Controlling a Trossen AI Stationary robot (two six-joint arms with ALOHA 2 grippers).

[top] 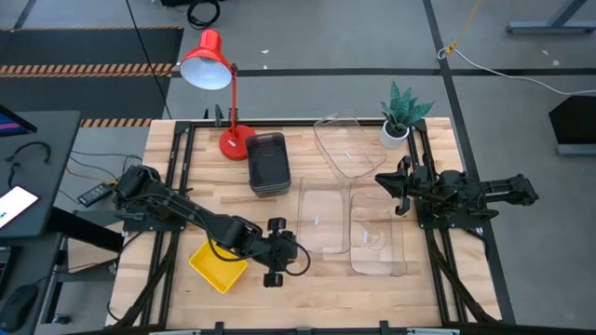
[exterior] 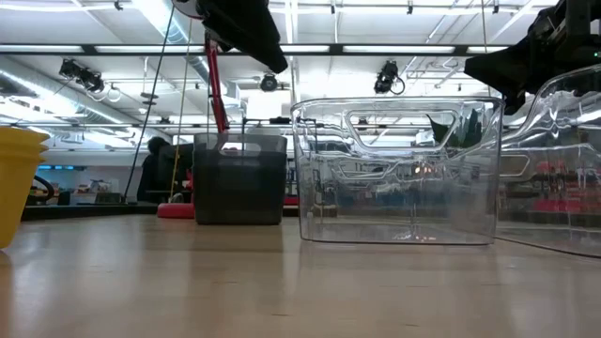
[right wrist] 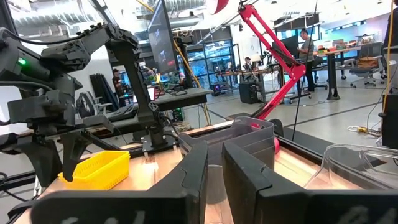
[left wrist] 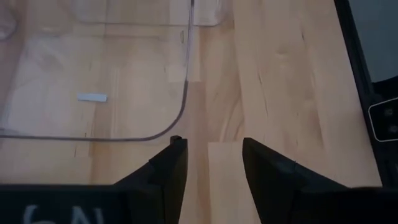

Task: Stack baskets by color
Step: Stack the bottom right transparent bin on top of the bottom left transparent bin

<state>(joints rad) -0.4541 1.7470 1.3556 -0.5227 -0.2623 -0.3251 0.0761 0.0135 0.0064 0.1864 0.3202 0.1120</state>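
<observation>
A yellow basket [top: 219, 265] rests on the table near the front left. A stack of dark grey baskets [top: 267, 165] stands at the far middle, beside the red lamp. Two clear baskets [top: 323, 214] [top: 377, 234] stand side by side on the table's middle. A third clear basket [top: 349, 144] lies behind them. My left gripper [left wrist: 211, 146] hovers open above the bare wood, just off the near corner [left wrist: 177, 118] of the left clear basket, with nothing between its fingers. My right gripper [right wrist: 215, 155] waits at the table's right edge, its fingers a narrow gap apart and holding nothing.
A red desk lamp [top: 219, 84] stands at the far left and a small potted plant [top: 400, 116] at the far right. Bare wood lies along the front edge, right of the yellow basket. Black rails run down both sides of the table.
</observation>
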